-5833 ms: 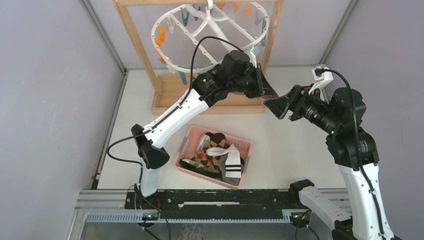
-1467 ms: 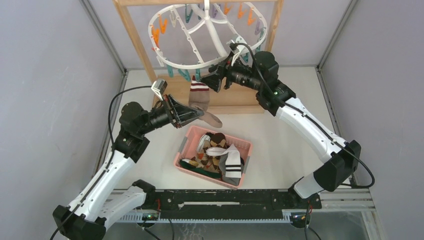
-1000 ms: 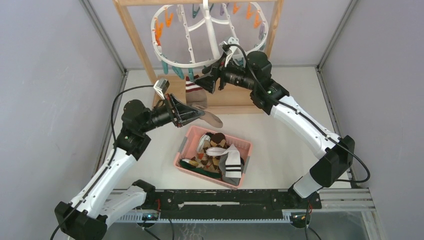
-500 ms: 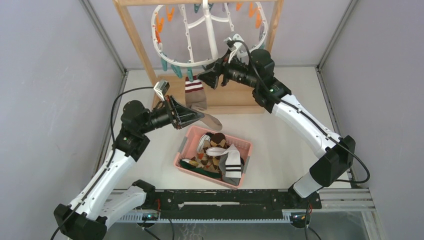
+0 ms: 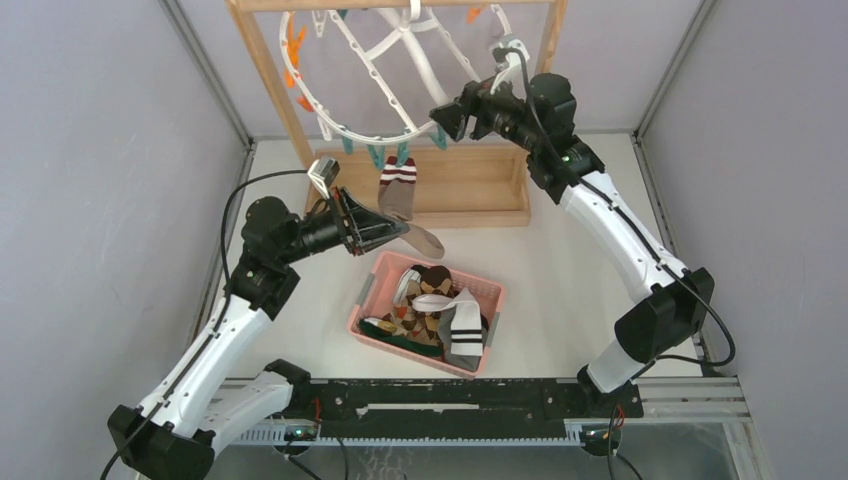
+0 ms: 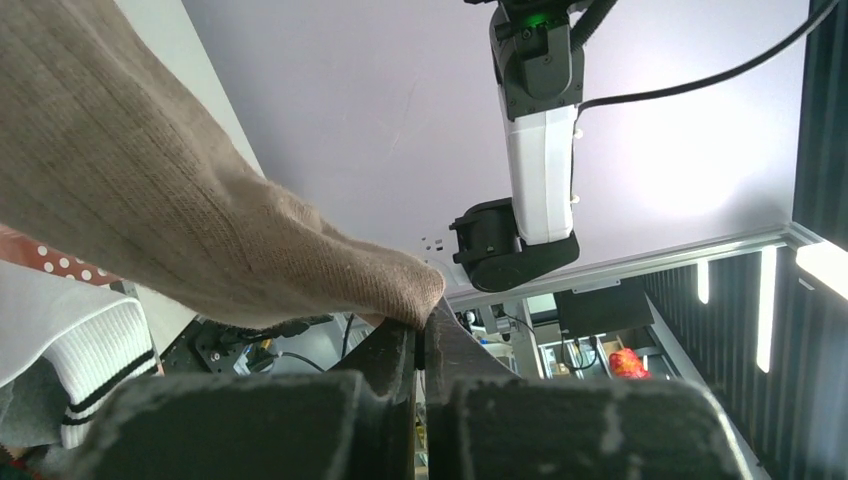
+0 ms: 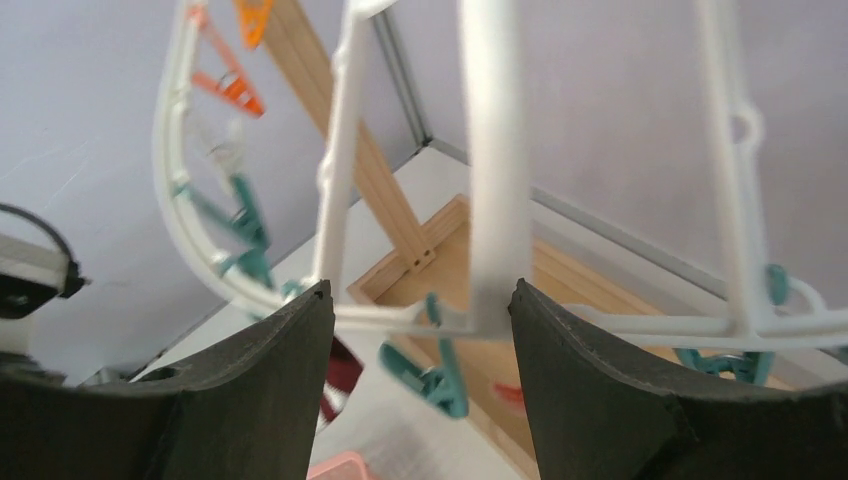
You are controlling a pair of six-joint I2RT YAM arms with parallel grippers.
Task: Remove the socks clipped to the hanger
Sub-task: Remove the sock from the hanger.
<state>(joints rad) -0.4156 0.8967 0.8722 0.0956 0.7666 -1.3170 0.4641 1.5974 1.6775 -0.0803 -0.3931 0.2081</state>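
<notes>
MOVED: your right claw (image 5: 447, 117) had swung up and rightward, tilting the hanger (image 5: 368, 138) | RIGHT: spread, straddling its rim, probably to brace it | LEFT: your left claw (image 5: 400, 232) pinched the beige sock (image 5: 397, 196) by its toe, sock hanging from a teal clip (image 5: 401, 157), ready for pulling.

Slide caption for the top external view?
Left claw shut on the toe of a clipped beige sock; open right claw at the tilted white hanger, pink basket nearby.

Grey walls (image 5: 100, 200), white tbl (image 5: 570, 270) w/ wood frame (image 5: 268, 80).
</notes>
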